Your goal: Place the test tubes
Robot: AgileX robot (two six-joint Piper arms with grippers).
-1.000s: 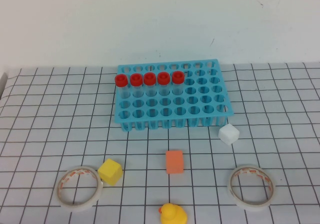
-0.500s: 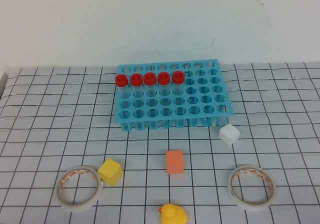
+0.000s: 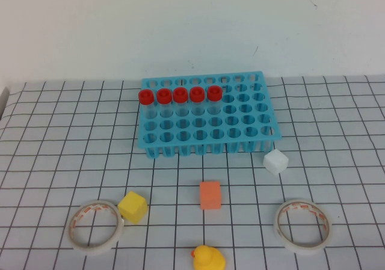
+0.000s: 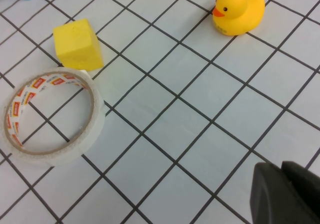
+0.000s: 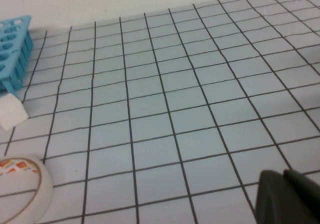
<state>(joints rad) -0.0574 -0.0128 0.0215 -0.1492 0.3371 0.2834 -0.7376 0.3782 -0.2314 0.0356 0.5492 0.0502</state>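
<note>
Five test tubes (image 3: 180, 94) parked in the rack (image 3: 240, 131). My left tool (image 4: 287, 194) is over the surface (image 4: 165, 114) near the duck (image 4: 239, 10), pinched closed and empty. My right tool (image 5: 290, 196) is over the surface too, same deal.

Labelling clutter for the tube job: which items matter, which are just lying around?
Job: blue rack; five red-capped tubes in it; left gripper near duck, right gripper over grid mat, jaws shut.
Lying about: yellow cube, orange cube, white cube; two tape rolls; duck.

A plain white wall (image 3: 192, 23) rises behind the table (image 3: 337, 131), with a few faint thin scratches toward its upper right. The table top is white, ruled with a black grid. The light is soft and even.
</note>
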